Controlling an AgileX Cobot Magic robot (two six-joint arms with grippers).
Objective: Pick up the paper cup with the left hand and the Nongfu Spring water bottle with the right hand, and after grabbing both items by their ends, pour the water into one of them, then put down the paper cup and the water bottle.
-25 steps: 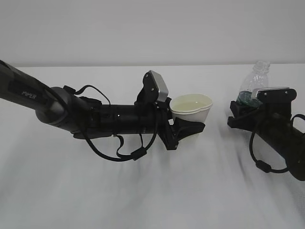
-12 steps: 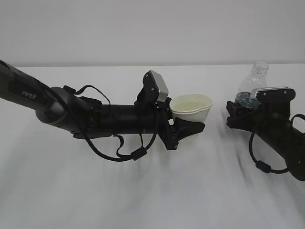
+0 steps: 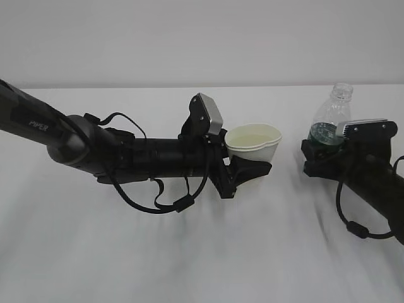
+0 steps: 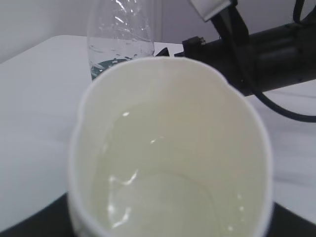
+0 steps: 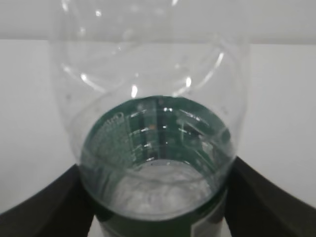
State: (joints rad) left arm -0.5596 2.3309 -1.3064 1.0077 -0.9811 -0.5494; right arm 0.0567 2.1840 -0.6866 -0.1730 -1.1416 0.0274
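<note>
The cream paper cup (image 3: 252,142) is upright at mid-table, its rim squeezed out of round, and my left gripper (image 3: 255,169) is shut on its lower part. Clear water (image 4: 163,197) fills the bottom of the cup (image 4: 173,94). To the right, the Nongfu Spring water bottle (image 3: 331,117) stands upright and uncapped, with its green label low down. My right gripper (image 3: 315,150) is open with its black fingers (image 5: 44,202) flanking the bottle's base (image 5: 153,148). A little water (image 5: 163,192) lies in the bottle's bottom. The cup's base is hidden behind my fingers.
The white table (image 3: 189,252) stretches around both arms, and its far edge meets a plain wall. The left arm lettered "PIPER" (image 3: 38,124) lies low across the left half with looped cables (image 3: 158,202). The right arm's cable (image 3: 353,221) hangs near the table's right edge.
The right gripper's jaws have widened and it has backed slightly to the right. The bottle is still standing upright. The left gripper and cup have not moved.
</note>
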